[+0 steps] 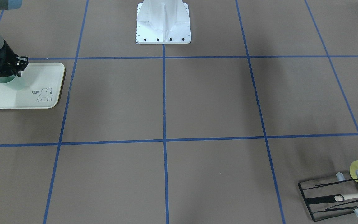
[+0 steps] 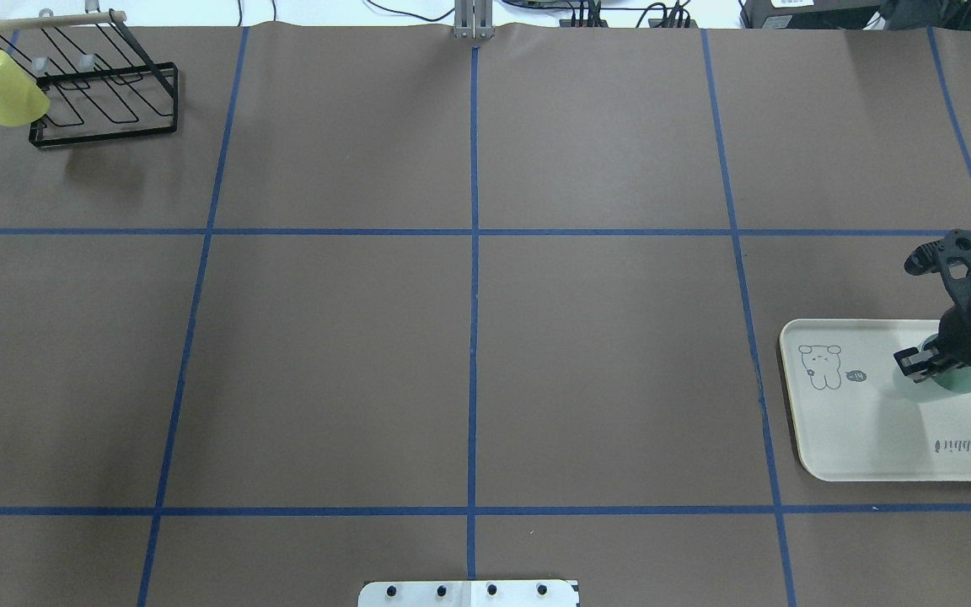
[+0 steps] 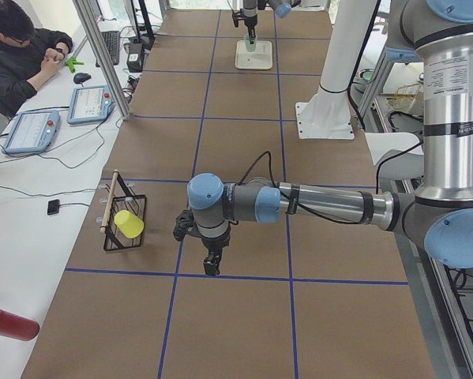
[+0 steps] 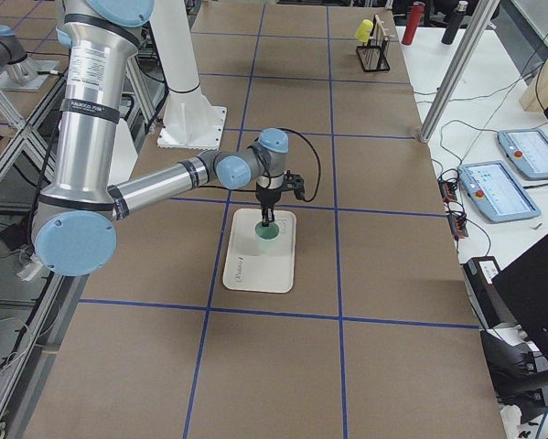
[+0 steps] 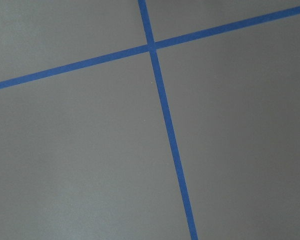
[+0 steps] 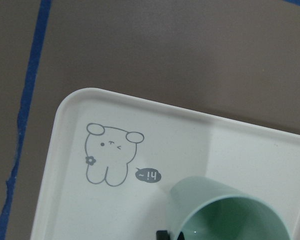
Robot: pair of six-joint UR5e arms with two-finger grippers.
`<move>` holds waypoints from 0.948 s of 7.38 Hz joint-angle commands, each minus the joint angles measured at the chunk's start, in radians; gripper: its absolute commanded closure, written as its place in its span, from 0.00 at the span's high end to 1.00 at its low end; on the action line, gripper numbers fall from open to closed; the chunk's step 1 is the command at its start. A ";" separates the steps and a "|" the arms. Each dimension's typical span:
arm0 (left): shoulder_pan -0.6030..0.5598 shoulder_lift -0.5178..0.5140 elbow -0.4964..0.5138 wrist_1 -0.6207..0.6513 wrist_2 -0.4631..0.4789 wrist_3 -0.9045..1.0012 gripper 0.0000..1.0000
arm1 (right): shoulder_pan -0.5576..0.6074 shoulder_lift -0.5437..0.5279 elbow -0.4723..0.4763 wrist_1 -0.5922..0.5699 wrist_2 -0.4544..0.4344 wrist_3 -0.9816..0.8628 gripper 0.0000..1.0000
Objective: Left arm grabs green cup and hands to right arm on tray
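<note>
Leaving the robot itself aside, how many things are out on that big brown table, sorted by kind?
Cups: 2 (pale mint-green plastic tumbler, yellow plastic cup)
Trays: 1 (cream rectangular tray with a rabbit drawing)
Racks: 1 (black wire rack)
Total: 4

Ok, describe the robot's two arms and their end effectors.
The left arm and right arm are silver-grey tubes with light-blue joint caps, printed lettering on the upper tube and a black cable looping by the wrist. The left end effector and right end effector are black two-finger frames.
</note>
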 commanded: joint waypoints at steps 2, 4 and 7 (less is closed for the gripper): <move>-0.006 0.004 0.001 -0.008 -0.009 -0.026 1.00 | -0.020 0.001 -0.027 0.015 -0.008 0.010 0.00; -0.020 0.004 0.000 -0.010 -0.010 -0.032 1.00 | -0.037 0.009 -0.029 0.017 -0.025 0.019 0.00; -0.020 0.003 0.000 -0.010 -0.010 -0.034 1.00 | -0.043 0.052 -0.049 0.015 -0.022 0.018 0.00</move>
